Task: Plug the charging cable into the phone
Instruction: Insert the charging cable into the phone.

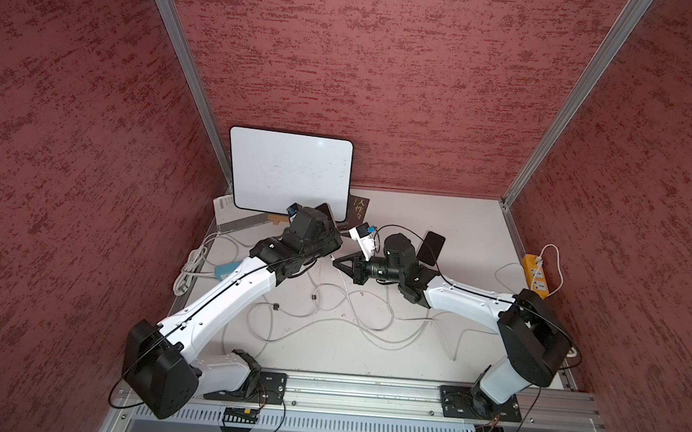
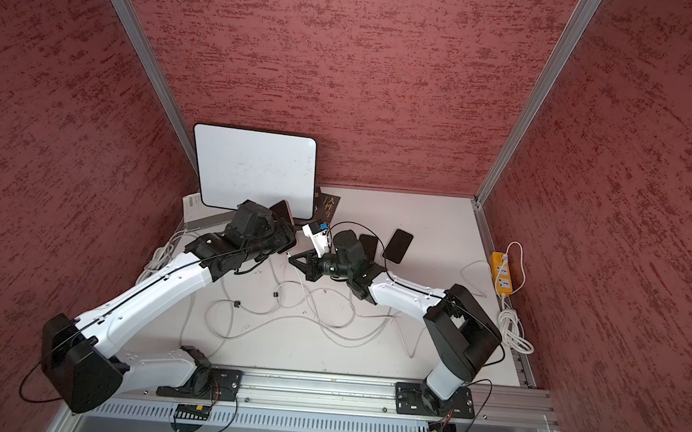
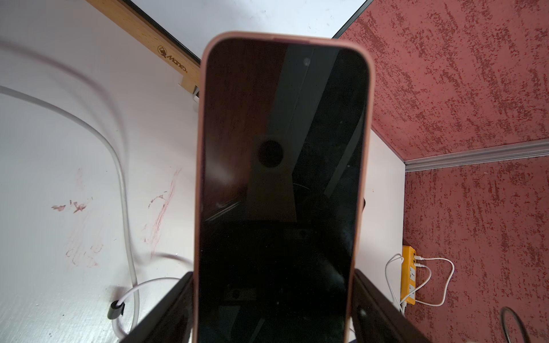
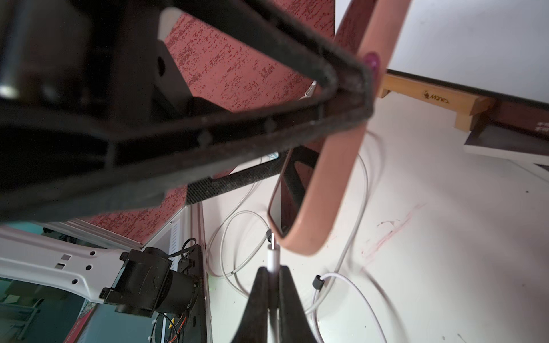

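Pink-cased phone (image 3: 282, 148) clamped by its long edges in left gripper (image 3: 271, 276). Right gripper (image 4: 273, 270) pinched on white charging plug (image 4: 272, 256), tip at phone's end; insertion indeterminate.

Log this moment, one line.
left gripper: holding phone | right gripper: shut on cable plug | insertion: tip near phone's edge, unseated

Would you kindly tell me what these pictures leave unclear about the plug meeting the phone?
Left wrist view: the phone is cut off at its lower end by the bottom edge, held in the left end effector.
Right wrist view: the plug, pinched by the right end effector, blurs against the phone's pink rim; whether it is seated is unclear.
Both top views: the plug is too small to see.
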Tool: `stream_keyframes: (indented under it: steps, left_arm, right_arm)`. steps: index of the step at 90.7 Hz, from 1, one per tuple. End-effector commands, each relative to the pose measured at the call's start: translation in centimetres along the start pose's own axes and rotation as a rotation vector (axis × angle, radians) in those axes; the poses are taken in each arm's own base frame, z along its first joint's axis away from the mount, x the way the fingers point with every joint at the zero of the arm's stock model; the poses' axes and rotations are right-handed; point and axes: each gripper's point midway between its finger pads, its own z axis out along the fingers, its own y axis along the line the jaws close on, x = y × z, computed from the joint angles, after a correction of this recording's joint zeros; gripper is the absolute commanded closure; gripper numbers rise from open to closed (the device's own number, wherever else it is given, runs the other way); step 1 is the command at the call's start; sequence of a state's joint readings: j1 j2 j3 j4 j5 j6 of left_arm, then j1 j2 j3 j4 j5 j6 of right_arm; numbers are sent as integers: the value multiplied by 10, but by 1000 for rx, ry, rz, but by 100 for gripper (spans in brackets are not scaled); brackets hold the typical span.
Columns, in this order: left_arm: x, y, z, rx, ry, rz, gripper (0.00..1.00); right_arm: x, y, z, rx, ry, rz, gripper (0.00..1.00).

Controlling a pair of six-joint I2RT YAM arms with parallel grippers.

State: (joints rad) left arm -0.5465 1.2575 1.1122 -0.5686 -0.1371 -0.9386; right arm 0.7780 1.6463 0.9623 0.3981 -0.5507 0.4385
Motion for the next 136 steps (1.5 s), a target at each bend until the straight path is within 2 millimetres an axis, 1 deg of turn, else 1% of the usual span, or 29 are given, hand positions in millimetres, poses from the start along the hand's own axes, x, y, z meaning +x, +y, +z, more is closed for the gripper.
stream_keyframes:
  steps: [1,23,34,47,68,95,122,136]
  left_arm:
    - [-7,-5,-2,12,-37,-5,100]
    - [-6,-5,-1,13,-33,-4,100]
    - [-5,-4,-1,12,-34,-7,100]
    - [-5,-3,0,8,-32,-3,100]
    - [-3,-1,1,3,-27,-2,100]
    - [-1,2,6,-9,-20,1,100]
    - [0,-1,2,15,-20,-4,100]
    - [2,2,2,18,-18,-9,100]
  right_arm:
    - [-17,8,3,-10,-47,-22,100]
    - [-20,9,-1,3,-59,-26,100]
    - [-22,4,-1,27,-66,-16,100]
    - [-25,8,-1,11,-71,-12,100]
    - [-26,7,1,17,-70,-2,100]
    - [-29,14,3,-22,-70,14,100]
    - [-26,1,5,25,-73,43,100]
    - [-28,-4,7,28,-79,77,100]
